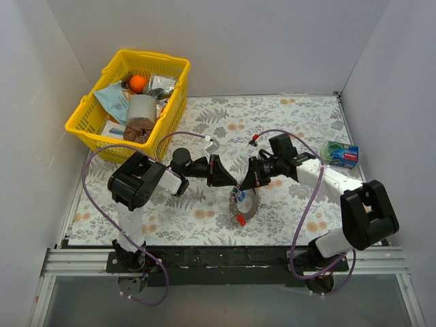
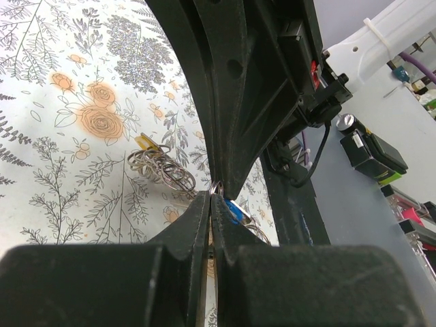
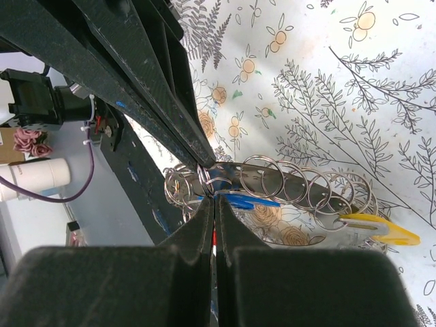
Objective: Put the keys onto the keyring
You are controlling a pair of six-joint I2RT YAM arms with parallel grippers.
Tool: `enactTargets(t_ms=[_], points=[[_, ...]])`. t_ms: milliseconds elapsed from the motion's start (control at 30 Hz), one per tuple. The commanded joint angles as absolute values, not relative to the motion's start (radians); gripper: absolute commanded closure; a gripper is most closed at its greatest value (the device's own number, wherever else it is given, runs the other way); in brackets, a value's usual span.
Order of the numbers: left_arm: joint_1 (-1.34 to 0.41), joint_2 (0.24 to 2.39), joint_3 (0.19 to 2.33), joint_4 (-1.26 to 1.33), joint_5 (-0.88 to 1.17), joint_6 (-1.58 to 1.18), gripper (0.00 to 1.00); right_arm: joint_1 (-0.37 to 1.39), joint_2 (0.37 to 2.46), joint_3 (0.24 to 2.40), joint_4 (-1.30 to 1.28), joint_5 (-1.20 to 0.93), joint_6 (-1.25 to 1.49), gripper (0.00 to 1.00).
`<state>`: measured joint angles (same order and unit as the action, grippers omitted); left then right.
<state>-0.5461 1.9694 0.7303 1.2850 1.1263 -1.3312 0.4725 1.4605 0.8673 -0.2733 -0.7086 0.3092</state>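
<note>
Both grippers meet tip to tip above the keyring (image 1: pixel 248 206), a silvery band carrying several small wire loops (image 3: pixel 300 185). My left gripper (image 2: pixel 211 199) is shut, and a small silver loop (image 2: pixel 218 185) of the keyring sits pinched at its tips. My right gripper (image 3: pixel 214 199) is shut at that same loop, with the blue key (image 3: pixel 245 200) beside its tips. The blue key (image 2: pixel 236 212) also shows beside the left fingertips. A yellow key (image 3: pixel 379 229) hangs at the keyring's far end, and a red key (image 1: pixel 240 220) at its near edge.
A yellow basket (image 1: pixel 87 127) full of household items stands at the back left. A teal box (image 1: pixel 339 154) sits near the right wall. The floral cloth (image 1: pixel 286 116) covers the table, with white walls around three sides.
</note>
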Motion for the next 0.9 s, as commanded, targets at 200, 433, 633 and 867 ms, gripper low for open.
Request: enactTargets(t_ms=[200, 433, 633, 867], points=[[-0.549, 1.87, 0.745, 1.844, 1.121, -1.339, 1.0, 0.479, 1.499, 0.838, -0.267, -0.727, 0.267, 0.91], [-0.549, 1.859, 0.749, 1.844, 1.127, -1.344, 1.0, 0.479, 1.491, 0.847, -0.282, -0.735, 0.233, 0.72], [-0.549, 1.85, 0.749, 1.844, 1.131, -1.345, 1.0, 0.479, 1.471, 0.856, -0.294, -0.733, 0.21, 0.61], [-0.551, 1.845, 0.749, 1.844, 1.129, -1.345, 1.0, 0.479, 1.39, 0.859, -0.318, -0.721, 0.153, 0.47]])
